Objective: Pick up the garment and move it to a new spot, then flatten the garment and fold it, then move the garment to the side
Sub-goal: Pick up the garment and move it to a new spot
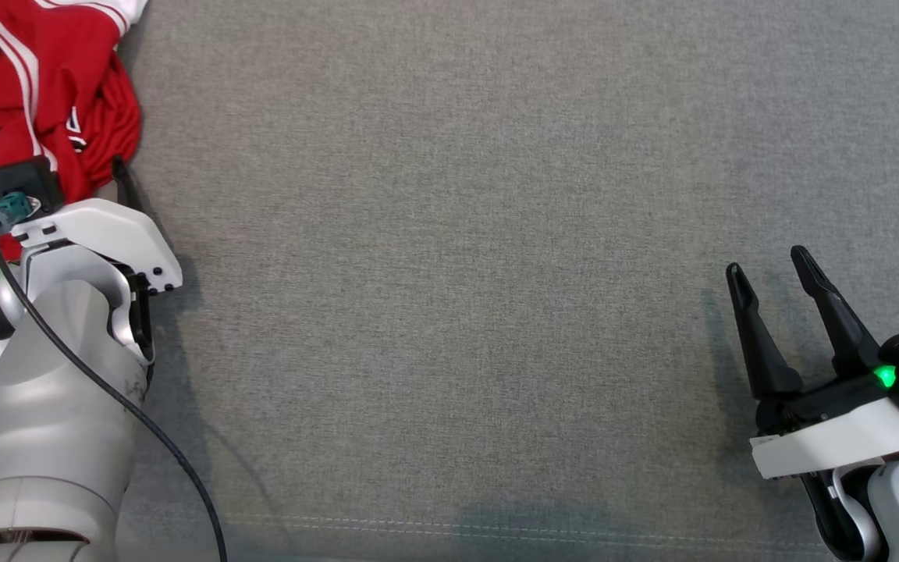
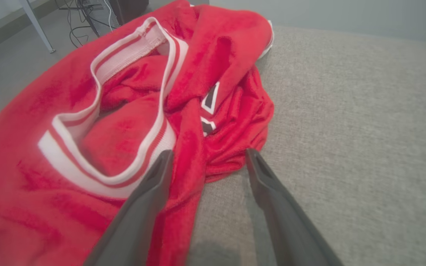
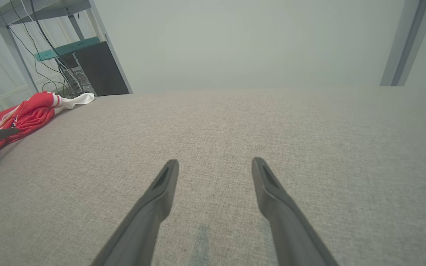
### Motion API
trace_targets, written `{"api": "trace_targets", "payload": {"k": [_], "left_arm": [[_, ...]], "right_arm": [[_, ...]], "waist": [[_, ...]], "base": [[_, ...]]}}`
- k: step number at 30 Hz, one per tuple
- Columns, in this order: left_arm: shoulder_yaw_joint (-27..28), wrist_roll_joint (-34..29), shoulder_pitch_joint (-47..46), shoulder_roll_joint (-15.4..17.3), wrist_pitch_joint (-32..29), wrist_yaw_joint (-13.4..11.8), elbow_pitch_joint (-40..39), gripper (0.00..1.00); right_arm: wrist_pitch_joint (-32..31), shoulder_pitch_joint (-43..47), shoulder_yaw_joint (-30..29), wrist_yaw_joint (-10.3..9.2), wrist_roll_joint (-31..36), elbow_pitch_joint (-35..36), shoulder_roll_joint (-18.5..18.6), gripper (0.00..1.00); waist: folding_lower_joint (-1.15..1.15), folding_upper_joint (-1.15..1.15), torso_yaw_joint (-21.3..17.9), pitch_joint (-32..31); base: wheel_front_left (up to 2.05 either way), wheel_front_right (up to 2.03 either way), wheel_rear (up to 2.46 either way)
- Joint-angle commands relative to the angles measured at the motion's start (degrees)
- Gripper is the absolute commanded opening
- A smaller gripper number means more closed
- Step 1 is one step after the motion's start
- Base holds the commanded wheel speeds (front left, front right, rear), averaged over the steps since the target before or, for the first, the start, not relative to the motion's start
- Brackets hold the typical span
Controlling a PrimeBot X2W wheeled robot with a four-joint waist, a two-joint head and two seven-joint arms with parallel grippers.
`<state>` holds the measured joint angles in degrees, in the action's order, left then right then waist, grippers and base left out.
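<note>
Grey woven fabric covers the surface [image 1: 449, 281], bare across its middle. At the far left, the left gripper [image 2: 209, 153] stands spread wide at the near edge of the garment [image 2: 124, 111]. In the left wrist view one tip lies over red cloth beside the white-striped band [image 2: 163, 122], the other over bare grey just off the hem. Nothing is pinched. The garment is a crumpled red jersey with white trim, heaped at the far left of the surface, seemingly right at its edge. The right gripper [image 1: 768, 261] is also spread and empty, well apart at the lower right.

The step in hand looks like the first pick-up. To do it well, the left gripper should descend until the red fold is bracketed between its tips. It should then close on several layers, not one loose edge, so the heap rises together. The thick band would likely hold firmer than thin mesh. Lifting clear before carrying toward the bare middle should keep trailing cloth from dragging.
</note>
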<state>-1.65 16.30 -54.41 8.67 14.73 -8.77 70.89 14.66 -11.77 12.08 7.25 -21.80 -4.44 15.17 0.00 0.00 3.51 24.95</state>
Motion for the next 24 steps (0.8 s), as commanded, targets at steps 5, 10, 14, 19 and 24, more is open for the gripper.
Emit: {"api": "trace_targets", "payload": {"k": [5, 10, 14, 19, 24], "left_arm": [[1.36, 0.7, -3.14, 3.97, 0.26, -1.45, 1.19, 1.0], [1.27, 0.92, -3.72, 4.52, 0.26, -1.92, 1.89, 0.41], [0.73, 0.8, -3.67, 4.89, 0.22, -2.0, 2.34, 0.0], [0.67, 1.18, -3.48, 5.42, 0.22, -1.98, 2.56, 0.0], [0.26, 0.31, -2.31, 6.25, 0.25, -2.13, -2.16, 0.0]], "right_arm": [[0.34, -1.29, 1.94, 0.24, -1.23, 1.64, 1.46, 1.0], [0.34, -1.9, 2.2, 0.24, -1.38, 1.55, 1.78, 1.0], [0.34, -2.02, 2.52, 0.24, -1.49, 1.19, 1.85, 1.0], [0.34, -2.09, 3.05, 0.24, -1.7, 0.65, 1.94, 1.0], [0.34, -1.7, 3.16, 0.24, -1.83, 0.28, 1.46, 1.0]], "waist": [[0.0, 0.0, -1.09, 2.0], [0.0, 0.0, -1.38, 2.44], [0.0, 0.0, -1.38, 2.12], [0.0, 0.0, -1.3, 1.2], [0.0, 0.0, -0.94, -0.61]], "base": [[0.0, 0.0, 0.0], [0.0, 0.0, 0.0], [0.0, 0.0, 0.0], [0.0, 0.0, 0.0], [0.0, 0.0, 0.0]]}}
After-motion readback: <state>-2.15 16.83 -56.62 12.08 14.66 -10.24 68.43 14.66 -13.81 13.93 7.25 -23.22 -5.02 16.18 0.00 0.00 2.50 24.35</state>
